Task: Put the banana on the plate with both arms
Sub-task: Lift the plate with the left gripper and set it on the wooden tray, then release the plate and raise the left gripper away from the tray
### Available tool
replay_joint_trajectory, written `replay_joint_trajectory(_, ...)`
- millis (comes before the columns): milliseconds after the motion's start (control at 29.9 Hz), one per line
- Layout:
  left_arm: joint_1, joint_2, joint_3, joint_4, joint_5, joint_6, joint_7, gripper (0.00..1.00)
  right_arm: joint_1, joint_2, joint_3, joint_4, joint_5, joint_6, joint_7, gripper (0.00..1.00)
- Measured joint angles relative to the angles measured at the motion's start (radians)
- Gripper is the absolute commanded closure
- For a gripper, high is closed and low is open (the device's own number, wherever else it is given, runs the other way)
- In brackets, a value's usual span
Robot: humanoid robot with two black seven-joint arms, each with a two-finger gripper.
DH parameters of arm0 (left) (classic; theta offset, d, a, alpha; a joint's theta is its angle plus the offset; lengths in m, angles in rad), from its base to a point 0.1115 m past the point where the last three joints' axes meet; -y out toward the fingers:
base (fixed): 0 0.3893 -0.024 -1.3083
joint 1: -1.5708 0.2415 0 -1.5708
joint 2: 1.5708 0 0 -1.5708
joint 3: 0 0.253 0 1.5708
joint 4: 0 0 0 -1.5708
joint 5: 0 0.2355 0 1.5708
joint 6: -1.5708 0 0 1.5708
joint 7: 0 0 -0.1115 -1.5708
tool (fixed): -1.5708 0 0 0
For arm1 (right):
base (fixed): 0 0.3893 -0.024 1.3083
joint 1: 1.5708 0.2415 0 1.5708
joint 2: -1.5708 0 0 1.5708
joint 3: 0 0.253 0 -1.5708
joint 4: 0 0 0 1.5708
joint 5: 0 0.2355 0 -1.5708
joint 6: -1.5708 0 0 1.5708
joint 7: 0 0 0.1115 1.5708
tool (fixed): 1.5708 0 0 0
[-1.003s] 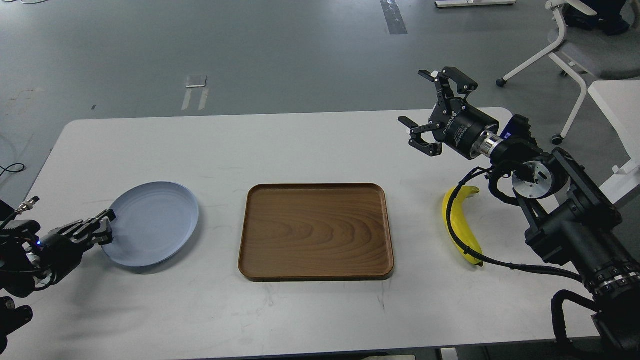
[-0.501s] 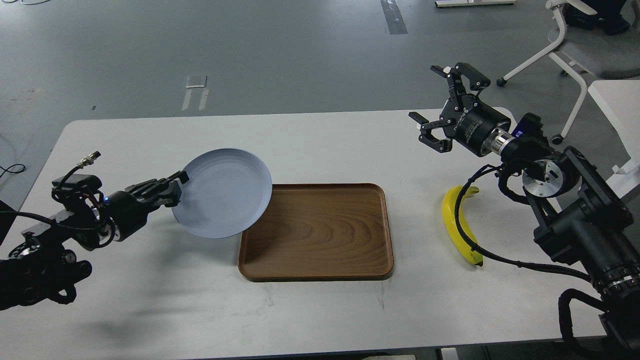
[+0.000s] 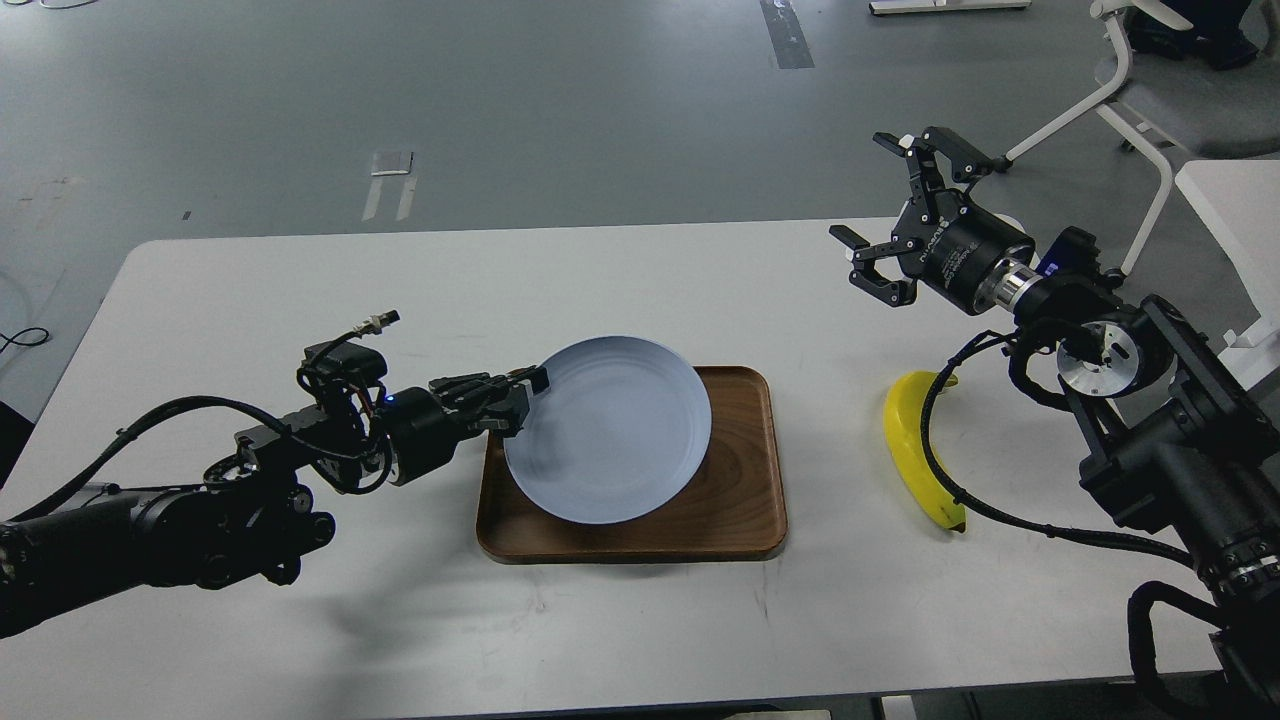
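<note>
Desk (image 3: 300, 290): wooden tray (image 3: 745, 500) at centre. Plate (image 3: 610, 430) over the tray, rim pinched by left tool (image 3: 520, 400). Banana (image 3: 915, 460) lies on desk right of tray, untouched. Right tool (image 3: 905, 220) spread wide, empty, beyond it. Step: positioning plate. Next: set plate down, right tool descends onto banana.
</note>
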Motion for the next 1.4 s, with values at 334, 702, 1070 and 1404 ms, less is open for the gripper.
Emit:
replay_joint_trajectory(334,0.001,-0.127,0.007,0.150,-0.002,-0.003,0.000,1.00,-0.014,-0.007,0.007,0.002,0.001,0.000,0.004,0.00)
replay_joint_trajectory(702,0.008,-0.129,0.034,0.151,-0.002,-0.002,0.000,0.60,-0.015,-0.007,0.009,0.002,0.002,0.000,0.005,0.00)
replay_joint_trajectory(1070,0.010,-0.122,-0.035,0.132,-0.083,-0.007,0.000,0.02,-0.015,-0.008,0.011,0.002,0.001,0.000,0.005,0.00)
replay_joint_trajectory(1404,-0.128,-0.088,-0.227,0.142,-0.638,-0.167,0.000,0.02,-0.007,-0.132,-0.118,0.116,-0.125,0.000,0.005,0.00)
